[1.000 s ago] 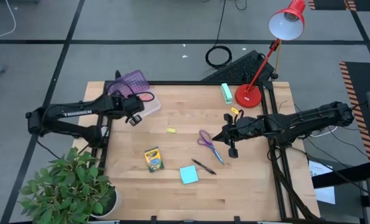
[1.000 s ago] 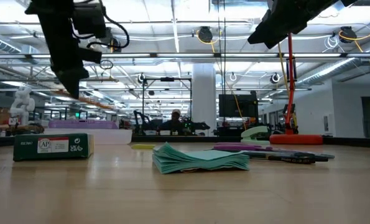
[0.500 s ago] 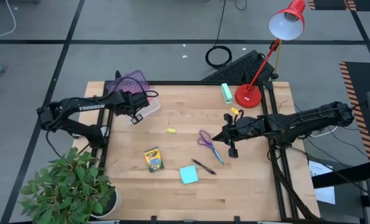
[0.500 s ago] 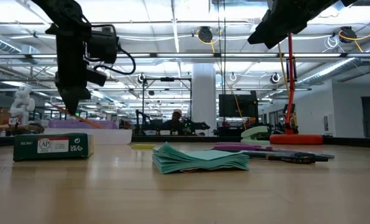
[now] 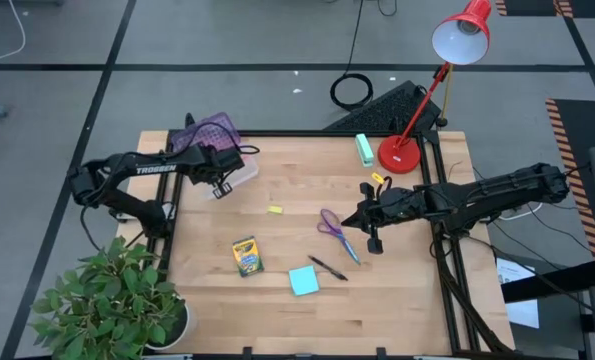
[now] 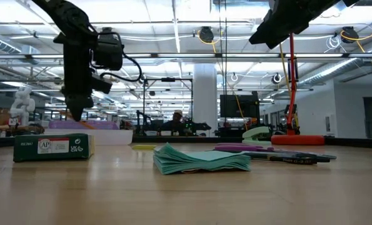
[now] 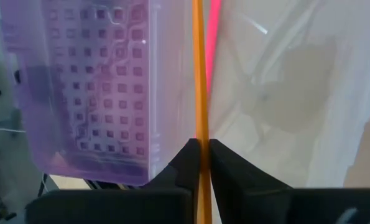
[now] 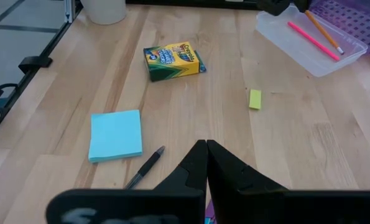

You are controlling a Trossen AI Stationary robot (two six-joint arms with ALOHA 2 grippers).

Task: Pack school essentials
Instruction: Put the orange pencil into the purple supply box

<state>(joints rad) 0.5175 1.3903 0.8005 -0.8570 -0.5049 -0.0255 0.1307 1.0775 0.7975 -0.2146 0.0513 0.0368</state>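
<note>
The orange pencil (image 7: 199, 93) is gripped by the left claw (image 7: 200, 163) over the clear case (image 8: 309, 46), beside the pink pen (image 8: 309, 37). The right claw (image 8: 205, 163) is held closed, empty, above the worktop (image 5: 277, 310) near the scissors (image 5: 330, 222).

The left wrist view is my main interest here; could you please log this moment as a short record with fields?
left gripper: shut on orange pencil, over the clear case
pink pen: lying in the clear case
lid: purple, open
right gripper: shut, empty, above the scissors
on table: crayon box, sticky-note pad, black pen, eraser
</note>
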